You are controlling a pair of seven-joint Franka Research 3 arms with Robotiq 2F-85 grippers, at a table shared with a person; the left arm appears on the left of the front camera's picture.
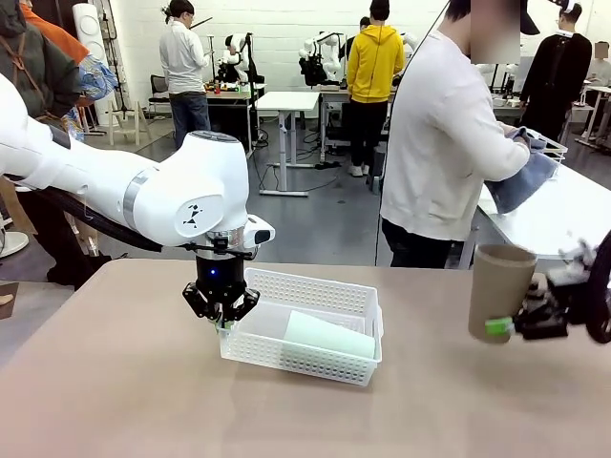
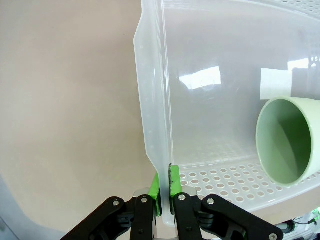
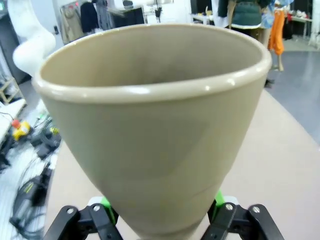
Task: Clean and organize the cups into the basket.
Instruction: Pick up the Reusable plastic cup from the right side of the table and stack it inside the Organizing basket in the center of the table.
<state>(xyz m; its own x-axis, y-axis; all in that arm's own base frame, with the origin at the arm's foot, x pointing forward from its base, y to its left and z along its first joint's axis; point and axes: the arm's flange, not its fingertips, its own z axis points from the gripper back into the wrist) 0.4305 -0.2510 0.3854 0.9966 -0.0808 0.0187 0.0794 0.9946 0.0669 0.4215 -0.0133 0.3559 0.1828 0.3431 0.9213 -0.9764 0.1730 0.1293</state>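
Tan cup [image 1: 501,286] gripped in right pincer [image 1: 504,322], aloft, well right of basket [image 1: 315,281]; not yet in. Mint cup [image 1: 329,342] lies inside on its side. Left pincer [image 2: 165,187] clamped on basket's end wall.

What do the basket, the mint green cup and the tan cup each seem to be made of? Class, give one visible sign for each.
The basket looks like thin white plastic: its wall is translucent, has moulded holes and reflects windows. The mint green cup is probably plastic, possibly ceramic, with smooth, even colour and a soft sheen. The tan cup looks similar: matte, with small highlights along its rim. Its material is uncertain.
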